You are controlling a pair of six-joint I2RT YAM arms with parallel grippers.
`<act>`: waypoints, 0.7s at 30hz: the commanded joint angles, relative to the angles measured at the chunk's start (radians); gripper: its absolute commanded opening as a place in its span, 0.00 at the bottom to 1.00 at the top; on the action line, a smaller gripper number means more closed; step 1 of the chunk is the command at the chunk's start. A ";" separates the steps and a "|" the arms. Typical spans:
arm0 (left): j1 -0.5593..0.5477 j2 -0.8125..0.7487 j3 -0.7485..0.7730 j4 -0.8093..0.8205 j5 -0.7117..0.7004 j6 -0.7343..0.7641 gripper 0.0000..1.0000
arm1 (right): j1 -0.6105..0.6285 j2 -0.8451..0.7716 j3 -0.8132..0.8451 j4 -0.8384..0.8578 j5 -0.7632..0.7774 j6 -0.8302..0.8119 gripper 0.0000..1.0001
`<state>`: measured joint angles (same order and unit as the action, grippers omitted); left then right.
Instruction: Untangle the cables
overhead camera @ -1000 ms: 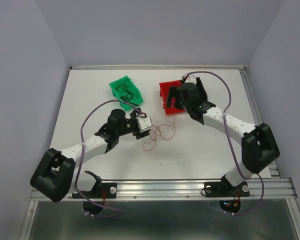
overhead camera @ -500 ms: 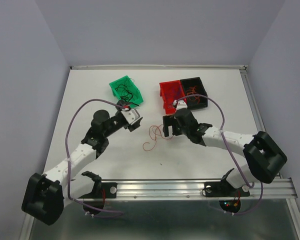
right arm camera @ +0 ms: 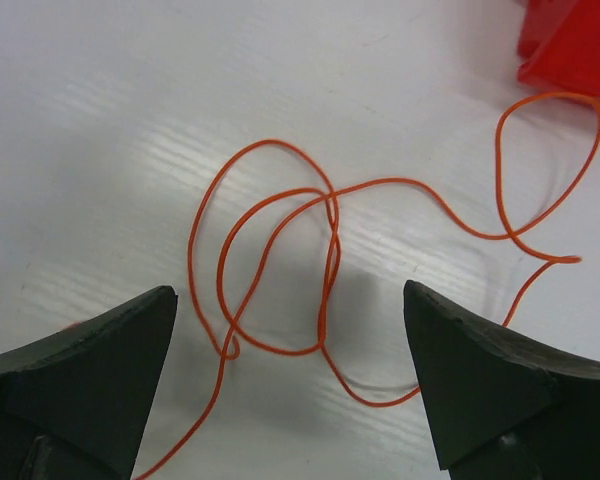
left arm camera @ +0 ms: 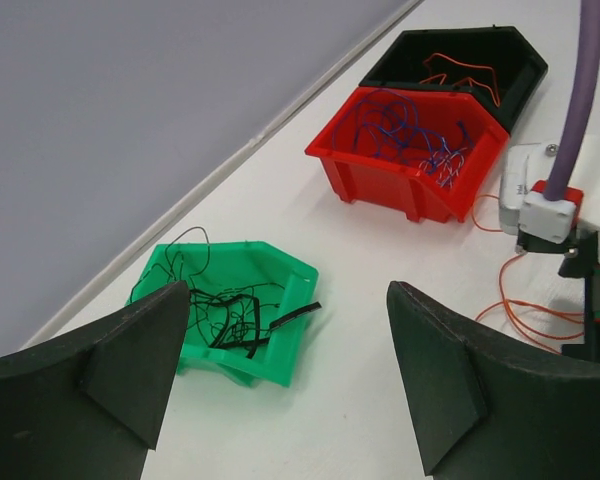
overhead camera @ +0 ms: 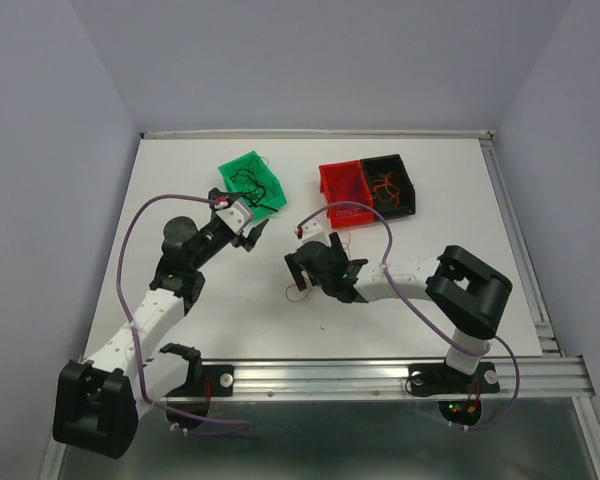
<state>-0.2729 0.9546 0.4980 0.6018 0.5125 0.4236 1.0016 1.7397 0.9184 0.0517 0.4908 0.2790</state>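
Observation:
Loose orange cables lie in overlapping loops on the white table. My right gripper hovers low over them, open, one finger on each side of the loops and nothing gripped. From above, the right gripper hides most of that strand. My left gripper is open and empty, above the table just in front of the green bin, which holds black cables. In the top view the left gripper is just below the green bin.
A red bin holds blue-purple wires and a black bin beside it holds orange wires. Both stand at the back right. The red bin's corner shows in the right wrist view.
The right gripper came down from the red bin to the orange strand on the table, uncovering the black bin. The left gripper swung back and left toward the green bin.

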 commanded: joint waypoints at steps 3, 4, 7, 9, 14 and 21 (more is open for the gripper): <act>0.004 0.013 0.008 0.052 0.038 -0.011 0.91 | 0.014 0.105 0.106 -0.021 0.343 -0.003 1.00; 0.006 0.015 0.008 0.050 0.043 -0.009 0.91 | 0.014 0.116 0.118 -0.030 0.359 -0.004 1.00; 0.006 0.018 0.008 0.052 0.050 -0.008 0.91 | 0.014 0.141 0.125 -0.035 0.425 -0.001 1.00; 0.006 0.021 0.008 0.052 0.054 -0.008 0.91 | 0.014 0.138 0.114 -0.036 0.443 0.000 1.00; 0.006 0.026 0.008 0.050 0.063 -0.008 0.91 | 0.011 0.130 0.099 -0.035 0.486 -0.018 1.00; 0.004 0.024 0.008 0.050 0.073 -0.008 0.91 | -0.001 0.110 0.065 -0.035 0.499 -0.012 1.00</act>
<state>-0.2729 0.9810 0.4980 0.6018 0.5575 0.4236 1.0050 1.8668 1.0061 0.0074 0.9169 0.2646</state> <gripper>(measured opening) 0.909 0.999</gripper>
